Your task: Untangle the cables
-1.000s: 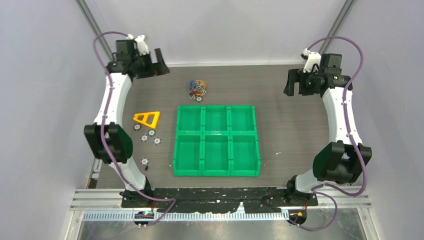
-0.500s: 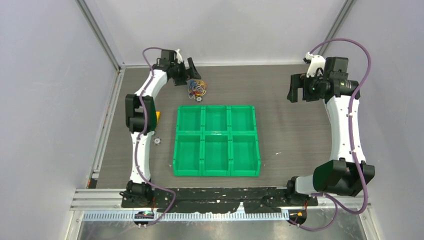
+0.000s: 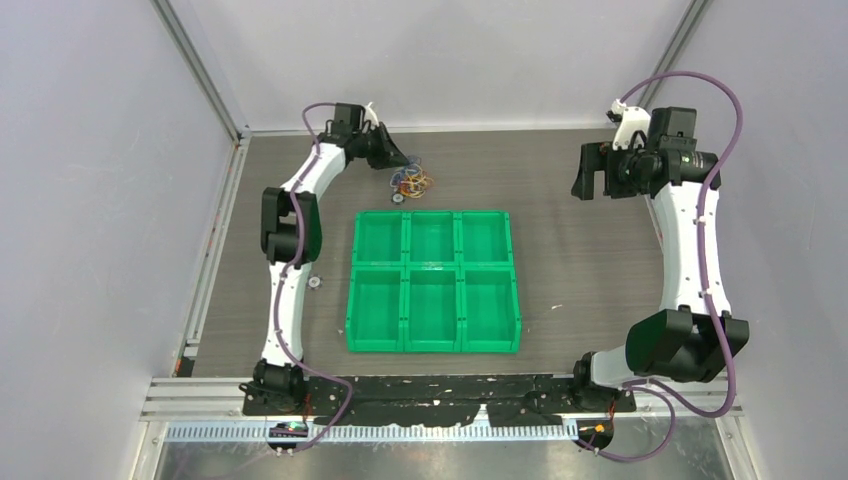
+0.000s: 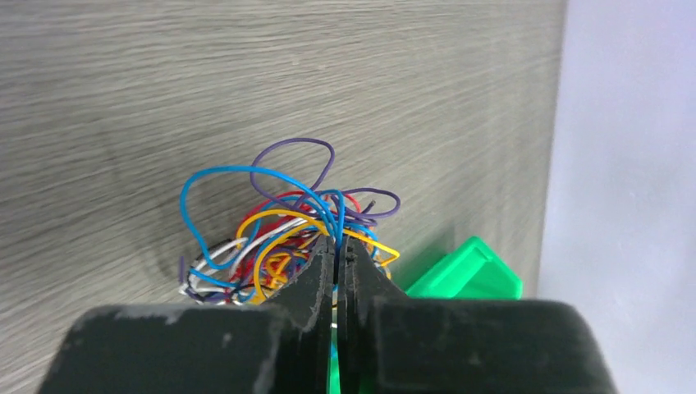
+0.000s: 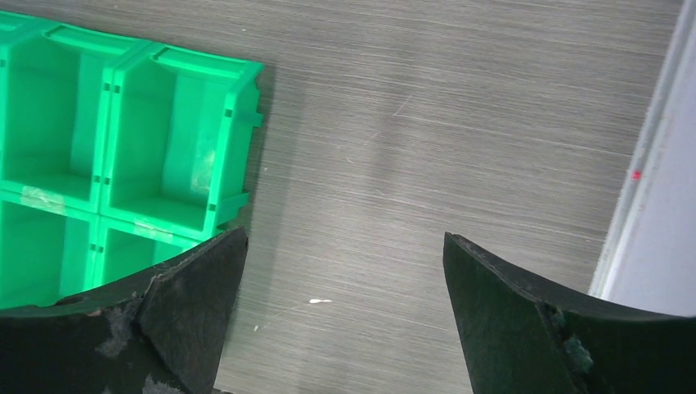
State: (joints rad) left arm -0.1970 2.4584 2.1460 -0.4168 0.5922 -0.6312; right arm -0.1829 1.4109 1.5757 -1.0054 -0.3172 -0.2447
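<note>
While my left fingers (image 4: 316, 283) pinch together on the tangle of thin curly blue, yellow, red, white and purple cables (image 4: 271, 246) at their tips, a green six-compartment plastic tray (image 4: 464, 275) sits just beyond. My right fingers (image 5: 193, 304) stand wide apart over grey woodgrain tabletop (image 5: 394, 148), tray corner beside them.

Left arm (image 3: 318, 172) and right arm (image 3: 686, 240): white link shells, bulky black joint housings. A thick purple hose (image 3: 690, 73) ran along each, base to wrist. White bracket (image 3: 628, 114) sat by the wrist. Right gripper (image 5: 343, 238): fingers (image 5: 193, 304) matte black, wedge-shaped, edges scuffed grey. Black base plate (image 3: 440, 392), white-flecked, lay under both.
</note>
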